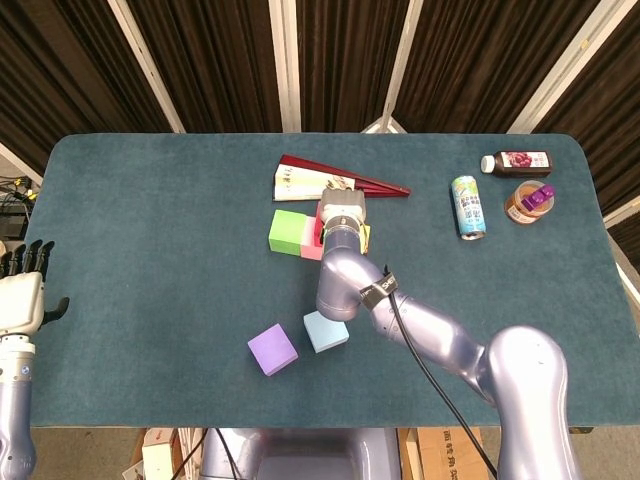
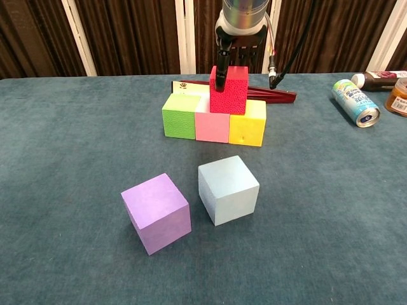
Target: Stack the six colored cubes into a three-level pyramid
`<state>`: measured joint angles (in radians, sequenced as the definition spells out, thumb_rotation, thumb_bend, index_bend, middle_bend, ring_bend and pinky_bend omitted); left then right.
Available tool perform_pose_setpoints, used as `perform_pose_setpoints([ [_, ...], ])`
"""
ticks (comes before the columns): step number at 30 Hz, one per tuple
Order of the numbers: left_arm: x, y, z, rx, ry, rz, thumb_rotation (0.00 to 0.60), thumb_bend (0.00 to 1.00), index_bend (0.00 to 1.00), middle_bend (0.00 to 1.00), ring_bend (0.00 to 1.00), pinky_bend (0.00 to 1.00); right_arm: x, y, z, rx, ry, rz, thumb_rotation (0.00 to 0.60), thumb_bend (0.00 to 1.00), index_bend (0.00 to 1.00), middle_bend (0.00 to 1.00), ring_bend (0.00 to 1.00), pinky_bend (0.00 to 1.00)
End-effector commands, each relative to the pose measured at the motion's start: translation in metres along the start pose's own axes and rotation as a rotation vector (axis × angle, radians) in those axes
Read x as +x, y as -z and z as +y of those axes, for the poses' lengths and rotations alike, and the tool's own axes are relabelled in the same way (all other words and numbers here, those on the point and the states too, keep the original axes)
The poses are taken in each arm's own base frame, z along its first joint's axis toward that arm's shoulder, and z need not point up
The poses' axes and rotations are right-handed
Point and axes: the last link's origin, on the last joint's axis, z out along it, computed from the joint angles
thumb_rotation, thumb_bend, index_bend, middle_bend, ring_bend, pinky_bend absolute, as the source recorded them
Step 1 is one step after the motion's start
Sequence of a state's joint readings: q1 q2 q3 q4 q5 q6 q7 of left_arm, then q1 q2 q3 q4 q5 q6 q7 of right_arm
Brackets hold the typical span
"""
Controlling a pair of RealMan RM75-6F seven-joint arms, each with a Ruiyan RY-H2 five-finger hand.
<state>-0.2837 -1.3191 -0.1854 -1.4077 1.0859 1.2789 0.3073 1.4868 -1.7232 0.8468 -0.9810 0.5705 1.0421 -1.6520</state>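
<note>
We see the right hand (image 2: pixel 236 49) pinching the red cube (image 2: pixel 229 89) from above as it sits on the pink cube (image 2: pixel 212 125) and yellow cube (image 2: pixel 248 123), toward the worktop's far edge. It looks light, rigid and textured, so the side faces suit gripping. The left hand (image 1: pixel 22 290) hangs spread at the left edge. The can's (image 2: pixel 355 102) writing is probably too small to read.

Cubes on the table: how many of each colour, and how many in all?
Green cube: 1
Pink cube: 1
Yellow cube: 1
Red cube, on the pink and yellow ones, right hand at it: 1
Light blue cube: 1
Purple cube: 1
Total: 6
</note>
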Motion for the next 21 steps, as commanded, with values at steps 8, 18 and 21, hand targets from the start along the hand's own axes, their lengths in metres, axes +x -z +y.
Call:
perform_pose_setpoints([
  [8,0.0004,0.0003,-0.0001,0.001,0.0,0.002,0.6,0.36,0.08,0.02,0.0,0.0,-0.0008,0.0019,0.0009,0.001,0.014,-0.022,0.6,0.34,0.25,0.18,0.07,0.0],
  [18,0.0,0.0004,0.0004,0.0,-0.002,0.001,0.6,0.36,0.08,0.02,0.0,0.0,0.0003,0.0047,0.0,0.012,0.011,-0.027,0.6,0.34,0.21,0.18,0.05,0.0],
  [21,0.0,0.0003,0.0003,0.0,-0.002,0.002,0.6,0.36,0.08,0.02,0.0,0.0,0.0002,0.005,-0.0001,0.013,0.011,-0.028,0.6,0.34,0.19,0.16,0.04,0.0],
])
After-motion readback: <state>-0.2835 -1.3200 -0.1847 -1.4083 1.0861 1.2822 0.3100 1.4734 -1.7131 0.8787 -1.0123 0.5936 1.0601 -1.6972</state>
